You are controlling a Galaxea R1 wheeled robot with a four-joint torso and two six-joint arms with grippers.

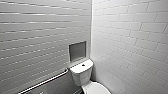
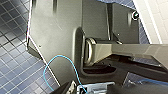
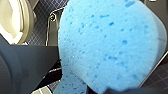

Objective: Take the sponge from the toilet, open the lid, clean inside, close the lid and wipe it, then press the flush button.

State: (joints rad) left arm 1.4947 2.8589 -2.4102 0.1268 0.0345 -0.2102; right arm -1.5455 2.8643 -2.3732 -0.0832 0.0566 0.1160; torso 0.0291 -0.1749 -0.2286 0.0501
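The white toilet (image 1: 82,75) stands in the corner of the tiled walls, seen from the head view. On the tank's flat top sits the small dark flush button (image 1: 83,65). Below the tank, the smooth white lid (image 1: 96,88) lies down over the bowl at the picture's lower edge. The bright blue sponge (image 3: 110,45) looms close in the right wrist view, and my right gripper is shut on it. A white curve of the toilet (image 3: 15,22) shows beside it. My left gripper is open with nothing in it.
A metal grab bar (image 1: 45,81) runs along the left wall toward the tank. A grey recessed panel (image 1: 77,50) sits in the wall above the tank. Dark blue floor tiles (image 2: 15,65) lie below the left arm. White tiled walls close in on both sides.
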